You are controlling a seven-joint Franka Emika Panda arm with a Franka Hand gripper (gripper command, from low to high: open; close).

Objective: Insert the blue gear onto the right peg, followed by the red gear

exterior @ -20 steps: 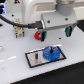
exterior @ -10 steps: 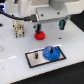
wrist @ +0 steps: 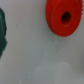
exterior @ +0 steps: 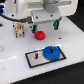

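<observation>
The blue gear (exterior: 51,52) lies flat on the right end of the grey, black-bordered plate (exterior: 35,61). It sits on the right peg, whose dark tip shows through its centre hole. The plate's left peg (exterior: 36,56) stands bare. Behind the plate, the red gear (exterior: 39,34) rests on the white table and also fills a corner of the wrist view (wrist: 64,19). My gripper (exterior: 44,25) hangs just above and behind the red gear. Its dark fingers (exterior: 34,27) stand apart, open, with nothing between them. A dark shape (wrist: 2,35) at the wrist view's edge may be one finger.
A small beige and dark fixture (exterior: 19,29) stands on the table at the exterior view's left, close to the red gear. The white arm body (exterior: 37,10) fills the back of the scene. A black cable (exterior: 7,17) runs behind at the left.
The arm has shifted slightly over the red gear. The blue gear stays on the plate's right end and the red gear has not moved.
</observation>
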